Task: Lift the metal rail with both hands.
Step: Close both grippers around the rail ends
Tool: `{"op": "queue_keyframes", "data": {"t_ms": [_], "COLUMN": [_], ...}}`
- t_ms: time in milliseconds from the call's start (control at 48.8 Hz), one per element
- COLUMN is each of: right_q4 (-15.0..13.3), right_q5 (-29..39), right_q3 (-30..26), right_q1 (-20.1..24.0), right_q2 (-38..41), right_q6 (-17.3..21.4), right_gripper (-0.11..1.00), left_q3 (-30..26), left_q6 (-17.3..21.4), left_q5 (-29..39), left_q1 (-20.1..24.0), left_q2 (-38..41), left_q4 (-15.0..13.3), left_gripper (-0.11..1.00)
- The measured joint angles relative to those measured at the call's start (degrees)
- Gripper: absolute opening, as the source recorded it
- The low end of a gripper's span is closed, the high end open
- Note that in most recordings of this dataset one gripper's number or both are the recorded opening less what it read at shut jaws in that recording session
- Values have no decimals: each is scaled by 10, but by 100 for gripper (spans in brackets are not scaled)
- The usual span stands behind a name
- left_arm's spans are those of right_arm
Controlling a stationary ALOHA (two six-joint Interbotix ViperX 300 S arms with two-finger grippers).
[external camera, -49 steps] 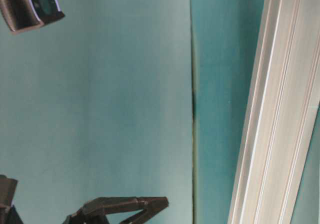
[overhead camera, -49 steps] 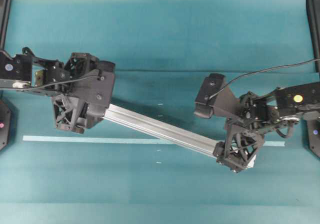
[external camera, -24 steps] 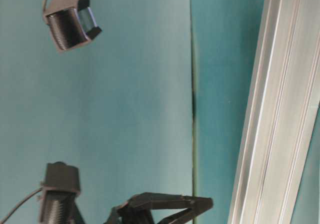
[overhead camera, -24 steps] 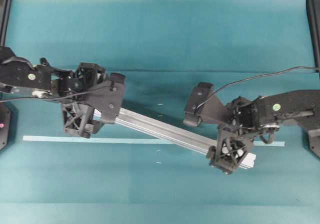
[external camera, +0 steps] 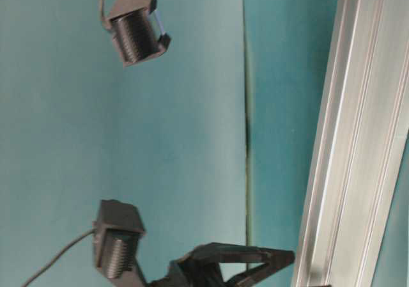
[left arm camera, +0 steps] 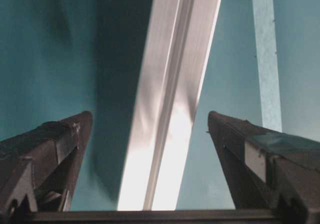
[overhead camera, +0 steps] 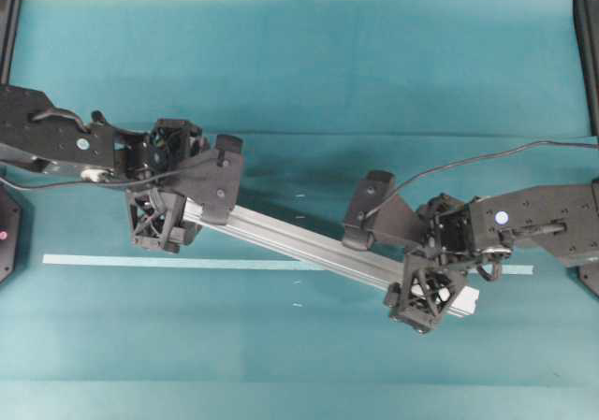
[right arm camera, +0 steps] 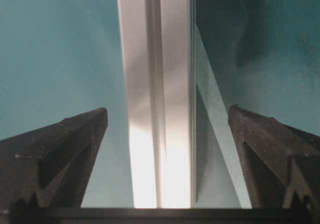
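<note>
Metal rail (overhead camera: pixel 309 244) lies diagonally on the teal table (overhead camera: pixel 374 65), its left end higher in the overhead view and its right end lower, running from under the left gripper to under the right one. Grooves run lengthwise along its silver face.

Left side: left gripper (overhead camera: pixel 159 222) sits over the rail's left end, black lattice fingers pointing down. Wrist view shows its jaws spread wide, one finger (left arm camera: pixel 47 149) to each side of the rail (left arm camera: pixel 172 99), with teal table visible in the gaps on both sides. No contact between pads and metal seen. A dark shadow falls on the table beside the rail there.

Middle: the bare stretch of rail crosses a thin pale tape strip (overhead camera: pixel 140 262) that runs level across the table. Small white marks dot the cloth near the crossing.

Right side: right gripper (overhead camera: pixel 426 294) sits over the rail just short of its square right end, which pokes out past the fingers. Wrist view shows these jaws spread wide too, a finger (right arm camera: pixel 60 154) on either side of the rail (right arm camera: pixel 157 94), gaps clear on both sides. The tape strip (right arm camera: pixel 215 109) slants under the rail here.

Table-level view: the rail (external camera: pixel 358 140) fills the right edge, resting on the table; a lattice fingertip (external camera: pixel 249 258) comes close to it at the bottom, whether touching cannot be told.
</note>
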Motion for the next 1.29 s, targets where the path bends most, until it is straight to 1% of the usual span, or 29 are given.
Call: {"op": "queue_keyframes", "data": {"t_ms": [287,676,942,1045,1127,1188,1249,1290], "right_q4": [0,0,-1,0,0,-1,0,0], "right_q5": [-34,-46,-47,-48,-51,-52,-52,-52], "right_q3": [22,27,27,28,28,28,28,28], "right_q1": [2,2,2,2,2,2,1,1], "right_q2": [18,31,31,32,32,33,33,33], "right_q6": [0,0,-1,0,0,1,1,2], "right_gripper": [99,99,99,99,98,96,89,82], "left_q3": [33,36,36,36,36,36,36,36], "left_q6": [0,0,0,-2,-2,-3,-3,-2], "left_q5": [-51,-73,-73,-74,-74,-74,-74,-74], "left_q1": [1,1,2,2,2,2,2,2], "left_q2": [11,30,33,33,33,32,31,29], "left_q4": [-1,0,0,0,0,-1,0,0], "left_gripper": [98,97,97,95,90,83,70,58]}}
